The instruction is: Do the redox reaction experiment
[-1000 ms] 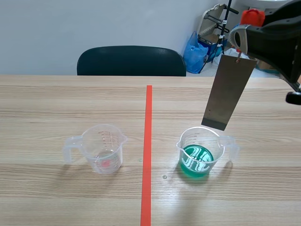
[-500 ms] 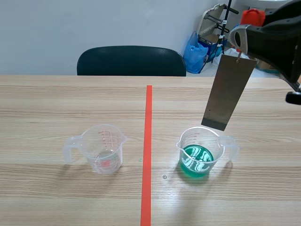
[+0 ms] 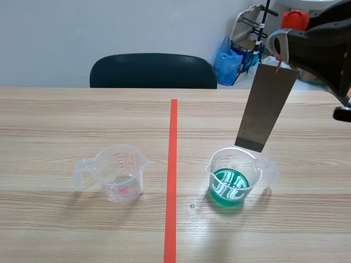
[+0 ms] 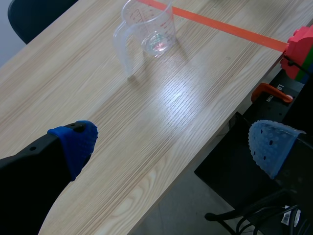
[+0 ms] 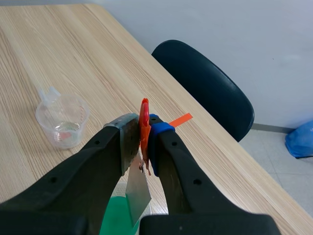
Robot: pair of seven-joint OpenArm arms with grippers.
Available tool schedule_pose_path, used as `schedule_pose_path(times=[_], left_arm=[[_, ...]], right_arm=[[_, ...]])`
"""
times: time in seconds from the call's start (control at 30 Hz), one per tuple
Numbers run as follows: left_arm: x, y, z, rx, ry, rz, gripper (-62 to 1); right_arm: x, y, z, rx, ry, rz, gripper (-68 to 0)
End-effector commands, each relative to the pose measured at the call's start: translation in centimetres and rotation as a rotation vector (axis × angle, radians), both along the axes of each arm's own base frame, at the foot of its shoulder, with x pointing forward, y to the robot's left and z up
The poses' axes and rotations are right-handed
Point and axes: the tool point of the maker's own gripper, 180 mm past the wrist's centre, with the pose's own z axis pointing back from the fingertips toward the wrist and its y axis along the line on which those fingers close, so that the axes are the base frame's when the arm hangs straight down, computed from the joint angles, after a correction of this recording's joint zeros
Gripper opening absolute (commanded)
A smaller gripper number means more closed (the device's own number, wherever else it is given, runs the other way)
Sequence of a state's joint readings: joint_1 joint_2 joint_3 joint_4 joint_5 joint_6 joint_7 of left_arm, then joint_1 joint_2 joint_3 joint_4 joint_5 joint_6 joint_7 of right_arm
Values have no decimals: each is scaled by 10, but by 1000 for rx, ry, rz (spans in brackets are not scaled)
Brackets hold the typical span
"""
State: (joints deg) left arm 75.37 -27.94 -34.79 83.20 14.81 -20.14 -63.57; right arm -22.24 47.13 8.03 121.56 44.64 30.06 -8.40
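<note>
Right claw (image 5: 144,132): pads pressed together on an orange tab (image 5: 144,113) at the top of the metal strip (image 3: 266,107). The strip hung free below the claw, slightly tilted. I judged the grip sat high on the tab to keep the pads out of the liquid and leave the whole length of metal free to dip.

The cup of green liquid (image 3: 235,176) stood under the claw. The strip's lower edge was just above the cup's rim and not in the liquid. From the wrist camera, green showed directly beneath the strip's end (image 5: 137,193). I read this as lined up for a straight descent, dip not yet made.

Left claw (image 4: 174,143): fingers spread, gripping nothing, held over the near edge of the table (image 4: 161,107). The second cup (image 4: 149,27) stood well ahead of it, clear, with a faint reddish trace at the bottom.

Surroundings: the tape line (image 3: 173,175) ran between the two cups. A chair (image 3: 153,70) stood beyond the table's far edge, with a blue bag (image 3: 227,60) behind it.

Obstructions: I saw nothing between the strip and the cup's mouth. The tilt could bring a corner against the rim, and the cup looked light enough to shift.
</note>
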Motion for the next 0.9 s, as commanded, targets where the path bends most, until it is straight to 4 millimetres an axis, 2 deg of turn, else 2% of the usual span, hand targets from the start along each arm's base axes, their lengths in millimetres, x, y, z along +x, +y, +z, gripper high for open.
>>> schedule_pose_path(times=[0.0, 0.43, 0.87], left_arm=[[3, -1, 6, -27, -25, 15, 14], [10, 3, 16, -69, -68, 67, 14], [10, 3, 16, -70, -69, 67, 14]], right_arm=[[0, 3, 10, 20, -29, 13, -669], [0, 3, 10, 20, -28, 13, -669], [0, 3, 10, 20, -28, 13, -669]])
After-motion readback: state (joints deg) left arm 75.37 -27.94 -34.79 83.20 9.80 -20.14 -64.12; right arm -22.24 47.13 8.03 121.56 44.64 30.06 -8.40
